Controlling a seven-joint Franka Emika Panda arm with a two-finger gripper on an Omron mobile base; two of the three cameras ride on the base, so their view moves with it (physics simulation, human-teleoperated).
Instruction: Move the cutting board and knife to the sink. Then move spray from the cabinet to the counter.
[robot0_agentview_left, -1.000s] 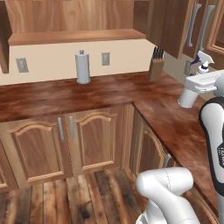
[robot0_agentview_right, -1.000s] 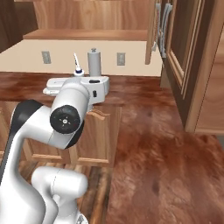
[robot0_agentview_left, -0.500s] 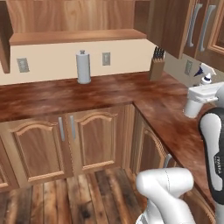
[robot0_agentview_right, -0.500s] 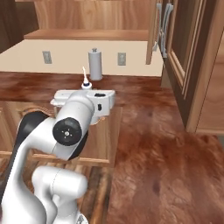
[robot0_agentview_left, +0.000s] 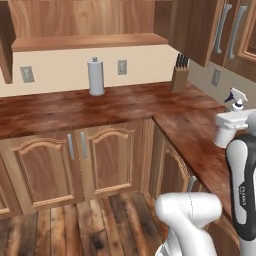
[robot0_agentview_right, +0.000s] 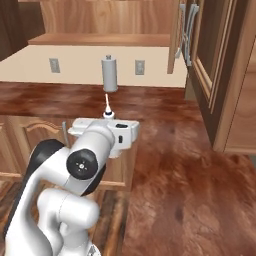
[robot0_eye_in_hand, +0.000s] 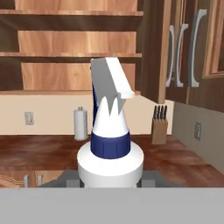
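The spray bottle (robot0_eye_in_hand: 110, 131), white with a dark blue collar and a white trigger head, stands upright right in front of the hand camera, and my gripper (robot0_eye_in_hand: 110, 177) is shut on its lower body. From the left base it shows at the right edge, nozzle (robot0_agentview_left: 235, 97) above my white hand, held over the reddish-brown counter (robot0_agentview_left: 190, 125). From the right base its head, collar and white shoulder rise above the hand. The cutting board, the knife and the sink are out of view.
A wooden knife block (robot0_agentview_left: 179, 72) stands in the counter's corner and a paper towel roll (robot0_agentview_left: 95, 76) against the back wall. Open cabinet shelves (robot0_eye_in_hand: 65, 48) run above. Closed upper cabinets (robot0_agentview_right: 220, 75) hang at the right. Lower cabinet doors (robot0_agentview_left: 75, 160) sit under the counter.
The hand has come down toward the counter with the spray bottle in it, drifting slightly right in both base views. The base has not moved.
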